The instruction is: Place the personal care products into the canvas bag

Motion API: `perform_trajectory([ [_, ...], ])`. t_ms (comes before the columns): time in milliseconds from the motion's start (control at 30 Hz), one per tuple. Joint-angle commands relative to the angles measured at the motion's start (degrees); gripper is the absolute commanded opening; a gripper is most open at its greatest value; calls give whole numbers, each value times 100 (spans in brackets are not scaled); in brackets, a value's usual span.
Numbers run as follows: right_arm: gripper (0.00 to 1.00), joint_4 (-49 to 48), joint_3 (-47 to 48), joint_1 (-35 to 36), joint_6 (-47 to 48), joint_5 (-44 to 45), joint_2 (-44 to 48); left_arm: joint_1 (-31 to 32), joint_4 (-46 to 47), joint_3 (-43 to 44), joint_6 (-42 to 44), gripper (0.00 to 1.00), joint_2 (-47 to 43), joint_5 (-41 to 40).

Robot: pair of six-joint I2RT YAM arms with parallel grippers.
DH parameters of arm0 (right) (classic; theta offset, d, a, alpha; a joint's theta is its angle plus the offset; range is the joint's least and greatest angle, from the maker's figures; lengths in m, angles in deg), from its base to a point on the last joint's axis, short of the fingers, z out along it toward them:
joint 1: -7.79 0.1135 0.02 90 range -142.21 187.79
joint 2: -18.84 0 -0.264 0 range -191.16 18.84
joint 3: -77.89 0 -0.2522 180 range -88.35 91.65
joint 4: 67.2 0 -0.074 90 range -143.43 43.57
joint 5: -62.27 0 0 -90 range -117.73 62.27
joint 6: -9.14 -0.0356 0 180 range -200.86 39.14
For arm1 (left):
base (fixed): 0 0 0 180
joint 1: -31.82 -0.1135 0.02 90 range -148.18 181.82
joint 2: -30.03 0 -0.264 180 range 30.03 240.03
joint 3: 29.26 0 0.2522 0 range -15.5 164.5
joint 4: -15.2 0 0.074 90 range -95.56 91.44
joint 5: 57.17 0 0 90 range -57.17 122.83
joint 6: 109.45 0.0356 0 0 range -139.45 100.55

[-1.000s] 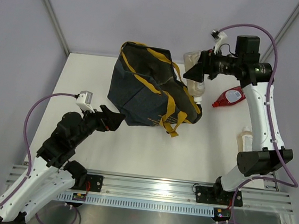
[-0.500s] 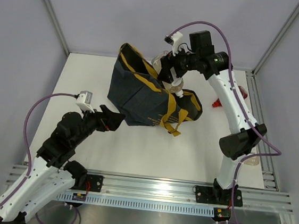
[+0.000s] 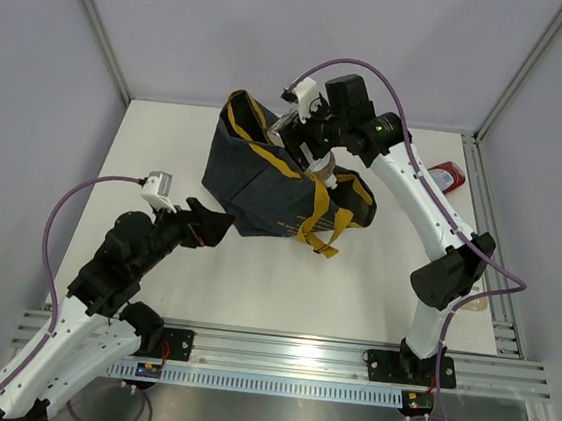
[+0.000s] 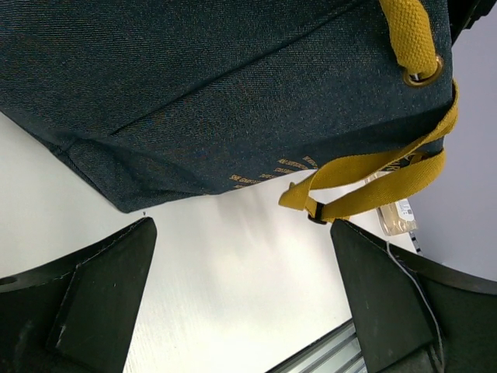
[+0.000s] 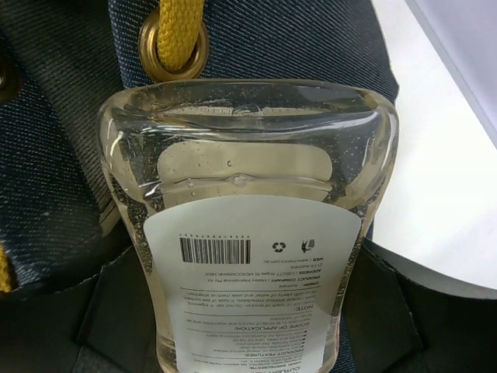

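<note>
The canvas bag [image 3: 259,178], dark navy with mustard straps, lies floppy at the table's middle back. My right gripper [image 3: 308,141] is shut on a pale yellow pouch [image 3: 320,162] and holds it over the bag's upper right part, white cap toward the near side. In the right wrist view the pouch [image 5: 248,225] fills the frame between my fingers, label and barcode showing, with the bag [image 5: 62,155] under it. My left gripper [image 3: 215,226] is open and empty, just in front of the bag's near left corner [image 4: 124,194]. A dark red pouch [image 3: 447,175] lies at the far right.
Another pale pouch [image 3: 473,303] lies at the right edge, mostly hidden behind my right arm; it also shows in the left wrist view [image 4: 394,217]. A yellow strap loop [image 4: 365,183] hangs off the bag's near right side. A metal rail [image 3: 296,353] runs along the near edge.
My right arm has swung left, carrying the pale pouch from beside the bag's right end to above the bag. The left arm has not moved.
</note>
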State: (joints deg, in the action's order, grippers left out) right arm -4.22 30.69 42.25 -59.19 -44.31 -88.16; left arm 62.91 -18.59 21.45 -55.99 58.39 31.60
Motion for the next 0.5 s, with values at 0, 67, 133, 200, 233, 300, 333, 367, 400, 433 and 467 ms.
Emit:
perform_trajectory([
  [0,4,-1484,216,-71,-110,445,838,-7,202,41,15,99,-111,-43],
  [67,1,-1546,251,-71,-224,410,1013,-7,210,-3,6,99,-138,-52],
  [133,1,-1520,330,-27,-286,392,1137,-7,254,-56,-12,99,-182,-52],
  [200,1,-1389,453,43,-278,410,1181,-7,315,-100,-47,99,-182,-44],
  [233,0,-1362,462,131,-260,419,1208,-7,333,-118,-56,99,-182,-26],
  [300,0,-1344,366,228,-225,506,1217,2,403,-162,-82,99,-182,0],
  [333,0,-1361,252,280,-260,533,1225,-7,421,-162,-91,99,-173,18],
  [367,0,-1396,207,298,-295,533,1217,-7,412,-162,-99,99,-164,27],
  [400,0,-1405,155,324,-312,533,1199,2,412,-162,-100,99,-164,36],
  [433,0,-1397,93,360,-339,542,1129,-7,404,-162,-100,99,-173,44],
  [467,0,-1371,75,395,-348,594,1085,2,386,-153,-100,99,-190,44],
])
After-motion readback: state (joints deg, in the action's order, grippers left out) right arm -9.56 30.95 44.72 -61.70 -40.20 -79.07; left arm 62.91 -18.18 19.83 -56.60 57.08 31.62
